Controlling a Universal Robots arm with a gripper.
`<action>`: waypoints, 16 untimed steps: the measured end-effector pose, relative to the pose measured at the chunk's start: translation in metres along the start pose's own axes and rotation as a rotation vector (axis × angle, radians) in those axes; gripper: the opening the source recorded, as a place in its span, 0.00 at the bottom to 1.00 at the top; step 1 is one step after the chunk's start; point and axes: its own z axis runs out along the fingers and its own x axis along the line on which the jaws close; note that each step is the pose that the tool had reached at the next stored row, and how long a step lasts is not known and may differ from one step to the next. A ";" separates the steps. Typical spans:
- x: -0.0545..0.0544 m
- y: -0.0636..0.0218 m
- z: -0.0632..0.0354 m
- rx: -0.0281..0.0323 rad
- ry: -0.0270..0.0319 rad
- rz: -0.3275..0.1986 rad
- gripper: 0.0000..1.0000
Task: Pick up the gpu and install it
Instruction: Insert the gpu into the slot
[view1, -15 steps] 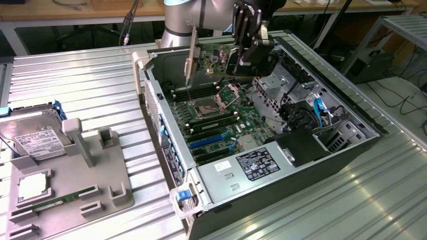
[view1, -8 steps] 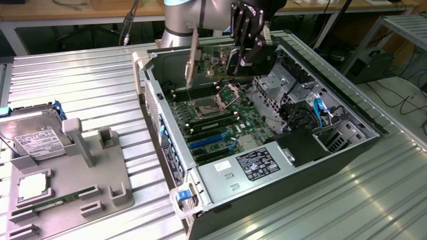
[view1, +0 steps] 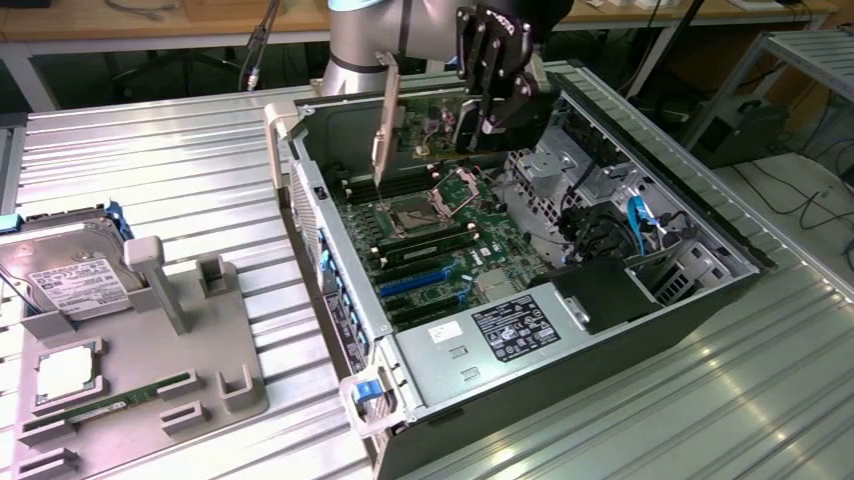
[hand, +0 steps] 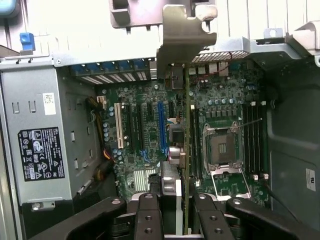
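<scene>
Green gpu (hand: 186, 115) is pinched in the half-shut gripper (hand: 177, 210) over the case's (hand: 290, 150) middle; if tilted, it could miss the blue slot (hand: 161, 125).

hand (view1: 489, 128), upper centre, grips the gpu (view1: 387, 120) upright above the open computer case (view1: 721, 228); lower left, a grey tray (view1: 200, 370) on the counter (view1: 174, 160) holds a hard drive (view1: 74, 285).
</scene>
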 end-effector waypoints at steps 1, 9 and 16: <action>0.000 0.0000 0.0000 0.0017 -0.0001 0.000 0.28; 0.000 0.0000 0.0040 0.0348 -0.0012 -0.011 0.28; -0.004 0.0003 0.0131 0.0373 -0.0021 -0.071 0.28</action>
